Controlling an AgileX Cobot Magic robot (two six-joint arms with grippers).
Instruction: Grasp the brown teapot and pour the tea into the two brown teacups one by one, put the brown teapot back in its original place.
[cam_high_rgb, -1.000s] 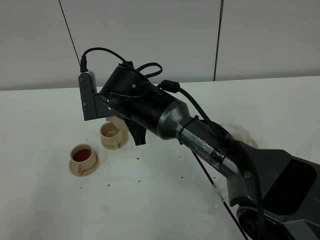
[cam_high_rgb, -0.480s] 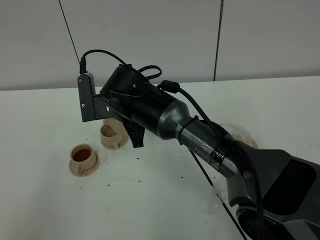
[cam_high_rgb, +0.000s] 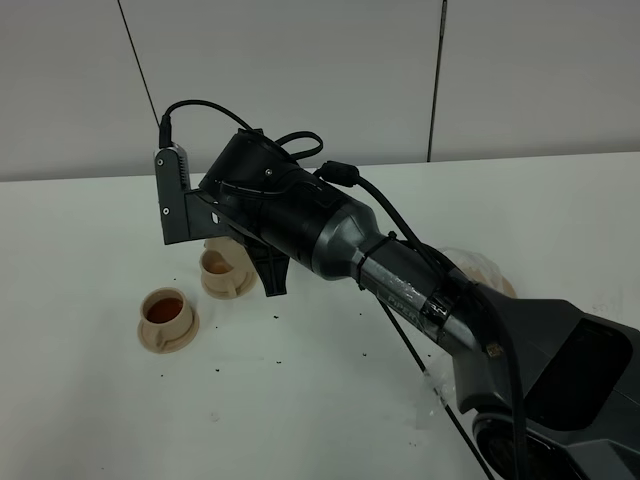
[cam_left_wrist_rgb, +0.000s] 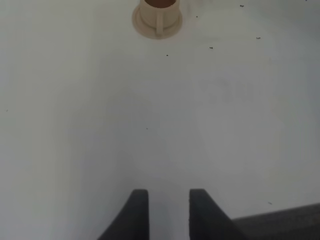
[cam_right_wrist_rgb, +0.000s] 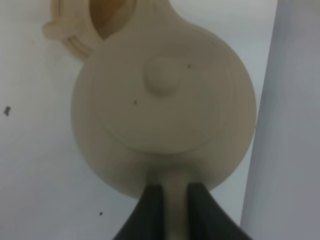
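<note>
The brown teapot (cam_right_wrist_rgb: 165, 105) fills the right wrist view, lid knob up, and my right gripper (cam_right_wrist_rgb: 174, 197) is shut on its loop handle. Its spout end hangs over the far teacup (cam_right_wrist_rgb: 95, 20), which holds amber tea. In the high view the right arm (cam_high_rgb: 300, 215) reaches across to the left and hides nearly all of the teapot above that far teacup (cam_high_rgb: 225, 272). The near teacup (cam_high_rgb: 167, 315) on its saucer holds dark tea; the left wrist view shows it too, as a teacup (cam_left_wrist_rgb: 159, 15) far ahead of my left gripper (cam_left_wrist_rgb: 169, 205), which is open and holds nothing.
The round tan plate (cam_high_rgb: 488, 270) lies to the right, partly behind the arm, with clear plastic around it. Small dark specks (cam_high_rgb: 278, 318) dot the white table. A grey wall stands close behind the table.
The right arm with the teapot has edged slightly left and down over the far teacup. Both teacups and the left gripper have stayed put.
</note>
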